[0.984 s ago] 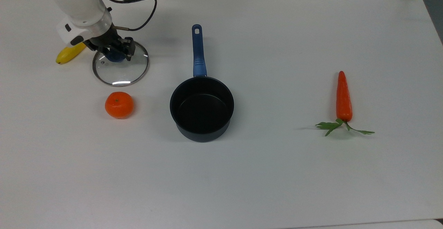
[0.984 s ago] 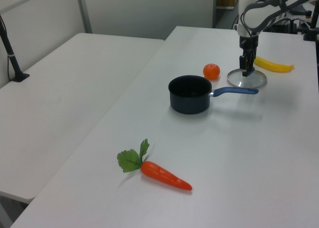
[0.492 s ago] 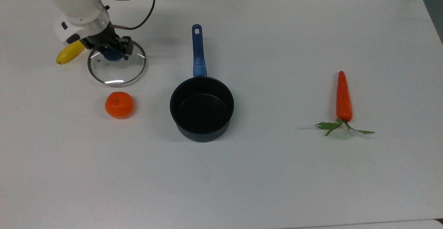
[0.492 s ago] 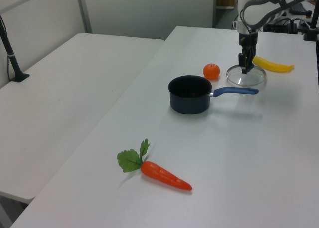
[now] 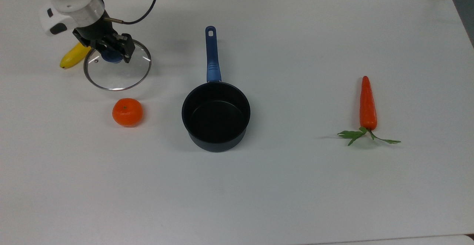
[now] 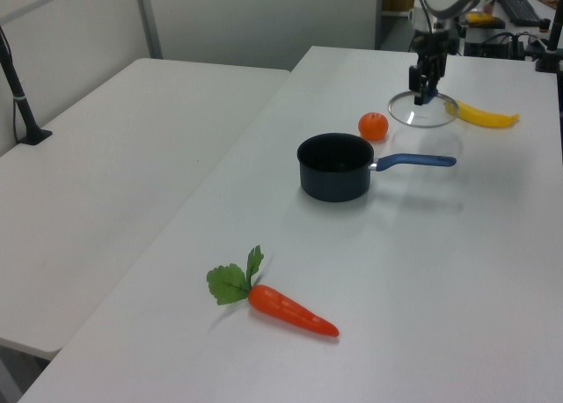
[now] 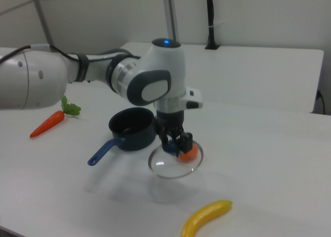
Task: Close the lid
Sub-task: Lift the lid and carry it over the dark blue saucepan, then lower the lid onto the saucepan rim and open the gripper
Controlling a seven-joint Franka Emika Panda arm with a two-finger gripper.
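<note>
The top view is looking steeply down on the white tabletop (image 5: pixel 296 200), taking in nearly its whole surface. The left view is looking along it from the end where the orange plastic carrot (image 6: pixel 290 311) lies close to the lens. The right view is sitting low and near at the opposite end (the yellow banana (image 7: pixel 206 217) is nearest). All three are sharing the dark blue-handled saucepan (image 5: pixel 216 115) (image 6: pixel 335 166) (image 7: pixel 131 128).

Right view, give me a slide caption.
Gripper lifts the glass lid by its knob, beside the open saucepan.
</note>
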